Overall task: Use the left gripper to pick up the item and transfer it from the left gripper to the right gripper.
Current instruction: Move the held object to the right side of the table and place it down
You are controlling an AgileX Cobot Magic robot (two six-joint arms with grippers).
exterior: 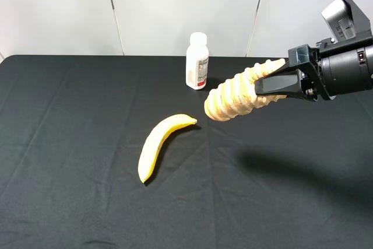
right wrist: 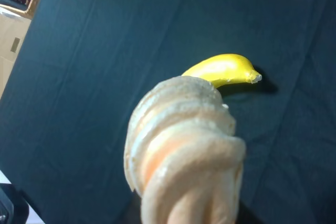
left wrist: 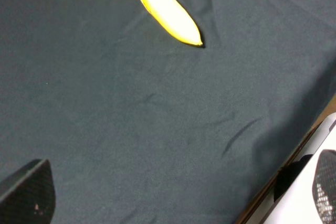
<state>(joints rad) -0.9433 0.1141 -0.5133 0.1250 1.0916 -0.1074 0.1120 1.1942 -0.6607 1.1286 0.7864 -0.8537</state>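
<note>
You have the item [exterior: 233, 100] in the right gripper [exterior: 269, 84], held in the air over the right half of the black table [exterior: 70, 144], with its shadow on the cloth below. The black fingers [exterior: 274, 84] are clamped on the item's narrower half. Its long axis runs on a slant in the high view. The wide, blunt end sits lower and points toward the middle of the table and the tip of the banana [exterior: 160, 144]. The tapered end rises toward the back right, just past the gripper's body. Your right wrist camera looks straight down that axis: the item [right wrist: 184, 150] fills the lower middle of the view with its wide end farthest from the lens, and the banana [right wrist: 223, 69] lies on the cloth beyond it.

The item touches neither the banana nor the white bottle [exterior: 197, 62], which stands upright near the back edge, just behind and left of the wide end.

Your left gripper [left wrist: 176, 192] shows only in its own wrist view. Its fingertips [left wrist: 26, 192] are spread wide with nothing but cloth between them, and the banana [left wrist: 165, 9] lies well ahead of it.
</note>
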